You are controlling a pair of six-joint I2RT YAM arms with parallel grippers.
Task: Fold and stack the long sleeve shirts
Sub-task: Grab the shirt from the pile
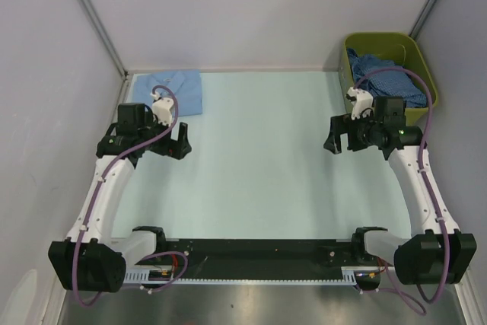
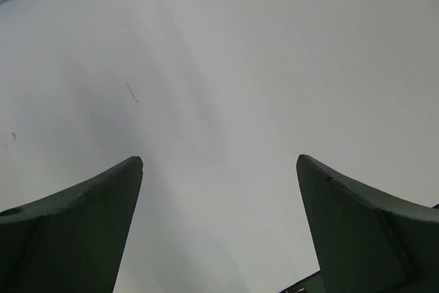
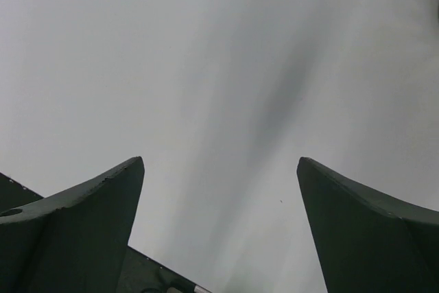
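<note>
**A:** While both hands hang over bare counter point(image 1: 259, 165), which one is better placed for the next shirt?

**B:** Right hand point(image 1: 336, 142), I'd say. The checked shirt point(image 1: 380, 75) lies bunched in the bin point(image 1: 417, 49) at the upper right of the top view, just above and to the right of that hand. Left hand point(image 1: 171, 150) is well apart from it, on the far side of the counter.

**A:** How do the hands stand?

**B:** Both are spread wide with nothing between the fingers. Each wrist view shows plain counter past the tips, and the left one also a corner of the pale shirt.

**A:** And the pale shirt point(image 1: 171, 90)?

**B:** It lies flat on the counter at the upper left, seemingly folded, just above the left hand and close to the back wall. Its long side runs left to right. I take it for the base of the stack.

**A:** Anything else in the bin?

**B:** Only the checked shirt, as far as I can tell. It is crumpled, so it has no long axis to read. My guess is that the reach goes up and to the right, over the bin's near wall. The cloth then has to come out onto open counter before any fold.
</note>
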